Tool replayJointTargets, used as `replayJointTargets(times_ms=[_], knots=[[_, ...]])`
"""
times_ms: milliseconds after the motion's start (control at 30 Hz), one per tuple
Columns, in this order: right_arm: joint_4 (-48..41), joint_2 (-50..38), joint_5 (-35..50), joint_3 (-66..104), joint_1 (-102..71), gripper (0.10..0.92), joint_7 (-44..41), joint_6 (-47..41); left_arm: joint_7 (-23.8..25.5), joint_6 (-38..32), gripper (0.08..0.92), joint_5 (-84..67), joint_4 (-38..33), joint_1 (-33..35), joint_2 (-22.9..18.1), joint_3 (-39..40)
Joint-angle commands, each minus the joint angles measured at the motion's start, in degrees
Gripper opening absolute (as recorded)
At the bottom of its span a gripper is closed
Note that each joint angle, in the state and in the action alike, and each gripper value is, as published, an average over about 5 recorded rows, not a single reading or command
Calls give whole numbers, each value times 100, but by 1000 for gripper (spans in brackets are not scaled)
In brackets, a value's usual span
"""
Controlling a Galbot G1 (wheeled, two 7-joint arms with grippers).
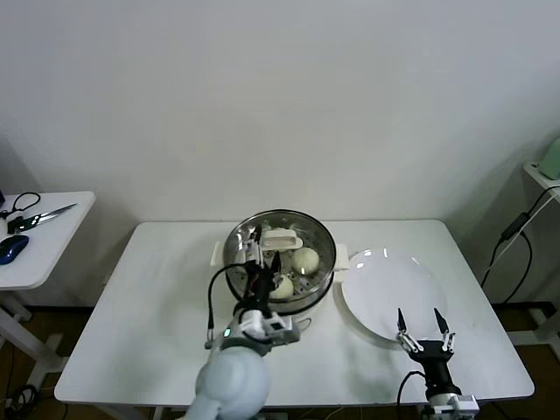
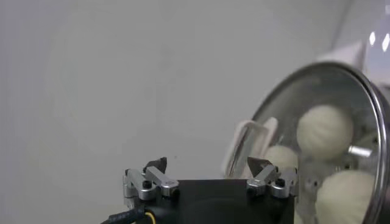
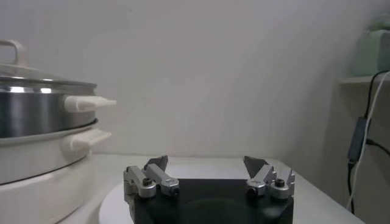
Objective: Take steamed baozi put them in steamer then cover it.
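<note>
Baozi point(image 1: 304, 259) sit inside the steamer point(image 1: 280, 259), pale domes showing through the glass, and the steamer itself stands at the middle of the white table point(image 1: 157, 324), close to its far edge. The cover point(image 1: 282, 238) is on the pot, its white handle point(image 1: 281, 237) lying toward the far side of the lid. From the left wrist view three buns can be made out under the glass point(image 2: 325, 131), with the handle point(image 2: 248, 146) standing up from the lid beside them. Over the near rim of the pot hangs the left gripper point(image 1: 264, 261), its dark fingers spread wide apart and nothing between them; in its own wrist view the two fingertips point(image 2: 156, 165) stand well apart with only the wall and lid behind. Just beside the steamer, toward the table's right edge, lies a flat white plate point(image 1: 389, 289), bare of buns. The right gripper point(image 1: 423, 325) is parked at the table's near edge, above the plate's near rim, claw wide open and holding nothing. Off to the left, a small side table point(image 1: 39, 254) carries scissors point(image 1: 39, 216) and a blue mouse point(image 1: 12, 248).
</note>
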Motion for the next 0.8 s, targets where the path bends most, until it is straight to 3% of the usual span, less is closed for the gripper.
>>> replayJointTargets(times_ms=[33, 167, 333, 433, 567, 800], knots=[[-39, 19, 176, -24, 16, 823, 51, 157, -168, -23, 822, -557, -302, 32, 112, 225], [-87, 23, 179, 23, 19, 823, 65, 248, -688, -672, 823, -2282, -774, 424, 161, -474], [-175, 41, 205, 67, 42, 823, 42, 326, -1247, -2304, 823, -4048, -965, 1082, 373, -2070], [-215, 87, 208, 80, 78, 823, -6, 379, -1278, -3023, 823, -5135, -955, 1473, 464, -3090], [-249, 136, 196, 69, 103, 823, -31, 370, -1176, -3340, 823, -7001, -646, 2108, 659, -4326], [-274, 162, 192, 65, 122, 823, -34, 389, -938, -3951, 823, -8443, 273, 2717, 960, -4711]])
